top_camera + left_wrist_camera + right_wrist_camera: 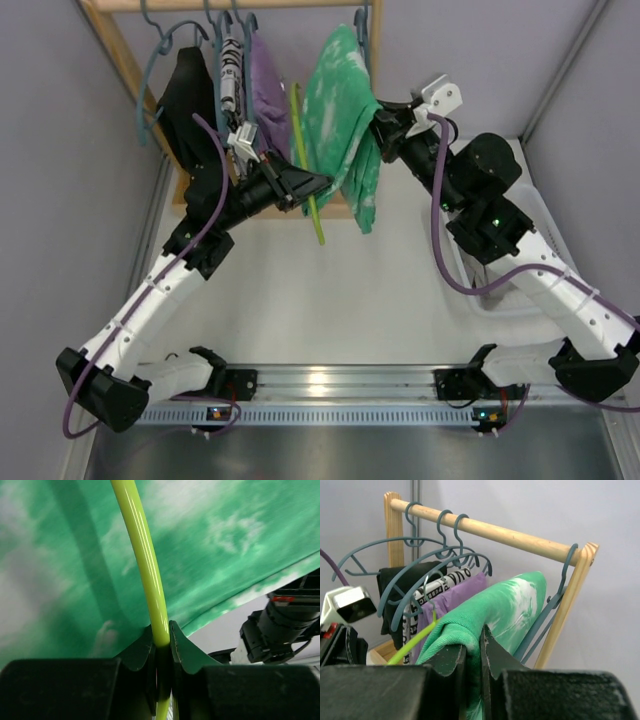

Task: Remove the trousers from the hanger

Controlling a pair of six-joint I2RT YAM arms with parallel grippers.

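**Fig. 1.** A pale bench (330,320) between grey walls carries both arms at its near edge and a wooden rail (510,536) at its far side.

Nearest the bases, the left gripper (161,642) is shown with its jaws shut tight on the bar of the yellow-green hanger (145,565), which is held tilted with its lower end toward the bench. Just beyond, the green trousers (345,120) are draped over this hanger and hang in a fold beside the bar. From the opposite side, the right gripper (481,652) is closed on the upper edge of the cloth, with a pinch of fabric held between its jaws.

Farther back, a purple garment (265,75), a patterned garment (232,65) and a black garment (190,95) are hung on blue hangers (461,555). Whether the yellow-green hanger's hook rests on the rail cannot be told.

The step in hand is judged to be the drawing of the cloth off the bar. It is best done with the hanger kept fixed as an anchor by the left jaws. The fabric should be pulled by the right arm up and over the bar, then away from it, not straight down against it. A slow, even pull is advised, since only a small pinch is held and could slip. The path should be kept clear of the neighbouring garments.
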